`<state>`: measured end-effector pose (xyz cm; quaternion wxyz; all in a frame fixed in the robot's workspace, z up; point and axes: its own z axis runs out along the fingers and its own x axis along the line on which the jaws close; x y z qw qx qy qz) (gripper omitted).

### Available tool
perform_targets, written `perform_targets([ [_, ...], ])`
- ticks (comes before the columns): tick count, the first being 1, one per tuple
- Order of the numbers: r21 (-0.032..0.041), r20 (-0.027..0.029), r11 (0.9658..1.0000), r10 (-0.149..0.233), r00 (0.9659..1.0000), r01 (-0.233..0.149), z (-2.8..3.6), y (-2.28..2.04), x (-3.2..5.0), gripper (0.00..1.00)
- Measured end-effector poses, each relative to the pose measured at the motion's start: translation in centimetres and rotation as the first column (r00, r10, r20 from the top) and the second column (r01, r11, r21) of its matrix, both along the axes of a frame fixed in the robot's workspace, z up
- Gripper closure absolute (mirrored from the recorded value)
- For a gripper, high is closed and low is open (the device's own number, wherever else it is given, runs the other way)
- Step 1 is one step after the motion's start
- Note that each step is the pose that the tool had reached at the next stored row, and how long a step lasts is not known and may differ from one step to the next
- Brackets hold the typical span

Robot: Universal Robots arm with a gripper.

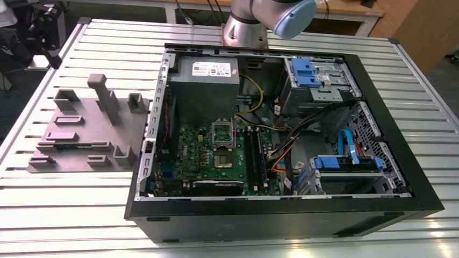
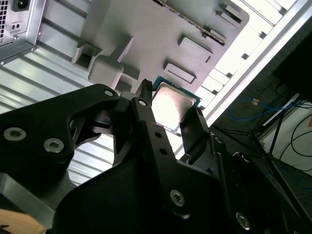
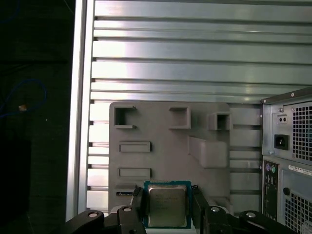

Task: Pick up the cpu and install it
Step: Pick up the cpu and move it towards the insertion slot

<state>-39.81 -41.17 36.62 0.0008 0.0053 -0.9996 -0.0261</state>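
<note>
Clamping the small flat square cpu point(image 3: 166, 204), dull silver metal lid on a green rim, between the two black fingers point(image 3: 139, 204) of the gripper point(image 3: 168, 207) in the first wrist view, jaws clenched on two opposite edges. Hanging in front of the pale grey moulded plastic fixture plate point(image 3: 161, 146) with its raised pockets. Bearing faint print on the lid, too fine to read. Lying, in the exterior view, at nine o'clock from the open black computer case point(image 1: 287, 215): that same plate. Sitting at ten o'clock inside the case: a grey metal power-supply box point(image 1: 204, 88) with a white label point(image 1: 209, 69), writing too small to make out. Showing near the middle: a green motherboard point(image 1: 215, 156) with a black-and-silver socket frame point(image 1: 223, 134). Cut off at twelve o'clock beyond the case: a silver and pale blue robot arm point(image 1: 265, 19). Resting, case and plate alike, on a ribbed aluminium table point(image 1: 72, 215). Trailing over dark floor past the table edge in the second wrist view: a loose blue cable point(image 2: 243, 105).
</note>
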Motion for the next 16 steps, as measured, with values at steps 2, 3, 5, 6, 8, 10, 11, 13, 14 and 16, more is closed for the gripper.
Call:
perform_targets([
  [2, 0.0000, -0.0001, 1.0000, 0.000, 1.0000, 0.000, 0.00, 0.00, 0.05, 0.53],
  [3, 0.0000, -0.0001, 1.0000, 0.000, 1.0000, 0.000, 0.00, 0.00, 0.07, 0.53],
  [5, 0.0000, -0.0001, 1.0000, 0.000, 1.0000, 0.000, 0.00, 0.00, 0.12, 0.53],
  [6, 0.0000, -0.0001, 1.0000, 0.000, 1.0000, 0.000, -0.01, 0.00, 0.13, 0.53],
  [8, 0.0000, -0.0001, 1.0000, 0.000, 1.0000, 0.000, -0.03, 0.00, 0.45, 0.53],
  [10, 0.0000, -0.0001, 1.0000, 0.000, 1.0000, 0.000, -0.03, 0.00, 0.45, 0.53],
  [11, -0.0001, -0.0001, 1.0000, 0.000, 1.0000, 0.000, -0.03, 0.00, 0.46, 0.53],
  [13, 0.0000, -0.0001, 1.0000, 0.000, 1.0000, 0.000, -0.03, 0.00, 0.46, 0.53],
  [14, 0.0000, -0.0001, 1.0000, 0.000, 1.0000, 0.000, -0.04, 0.00, 0.47, 0.53],
  [16, 0.0000, -0.0001, 1.0000, 0.000, 1.0000, 0.000, -0.04, 0.00, 0.47, 0.53],
])
